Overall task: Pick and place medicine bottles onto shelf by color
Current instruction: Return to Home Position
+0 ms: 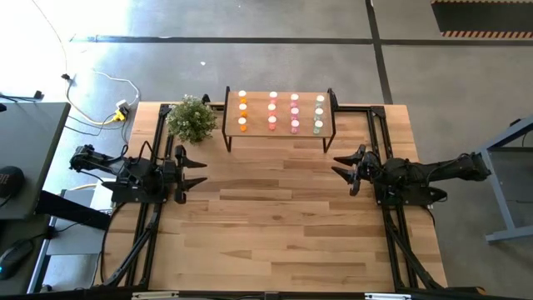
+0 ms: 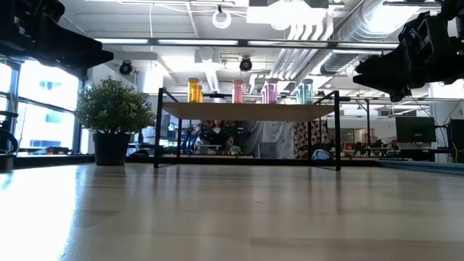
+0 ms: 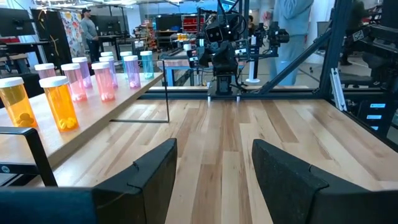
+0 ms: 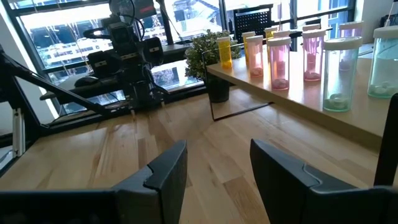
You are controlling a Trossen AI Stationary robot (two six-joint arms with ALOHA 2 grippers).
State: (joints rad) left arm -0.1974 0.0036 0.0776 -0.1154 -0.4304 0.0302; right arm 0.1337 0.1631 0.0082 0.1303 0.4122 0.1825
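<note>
**Finding.** Twelve small white-capped medicine bottles point(image 1: 272, 107) stand on the small raised shelf point(image 1: 256, 114), which has a light wood top on a black metal frame and sits at the far edge of the wooden plank tabletop point(image 1: 283, 225). They are grouped in four lines of three by colour: orange, light pink, deep pink, pale green. No bottle shows on the tabletop itself. The sorting is judged complete.

**Grippers.** The left gripper point(image 1: 202, 172) has its fingers spread with nothing between them. It is over the table's left side, near the green potted plant point(image 1: 192, 118). The right gripper point(image 1: 337, 166) is likewise spread and empty, over the right side near the shelf's right front corner and pointing inward.

**Step in hand.** This is judged to be parking both arms.

**Recommendation.**
- Draw each arm back along its own side, away from the shelf, rather than sweeping across its front.
- The right arm has the least room beside the black frame, and a knock there could topple the pale green line.
- The left arm should give the plant a clear berth.
- Leave the fingers apart, since nothing needs carrying.
</note>
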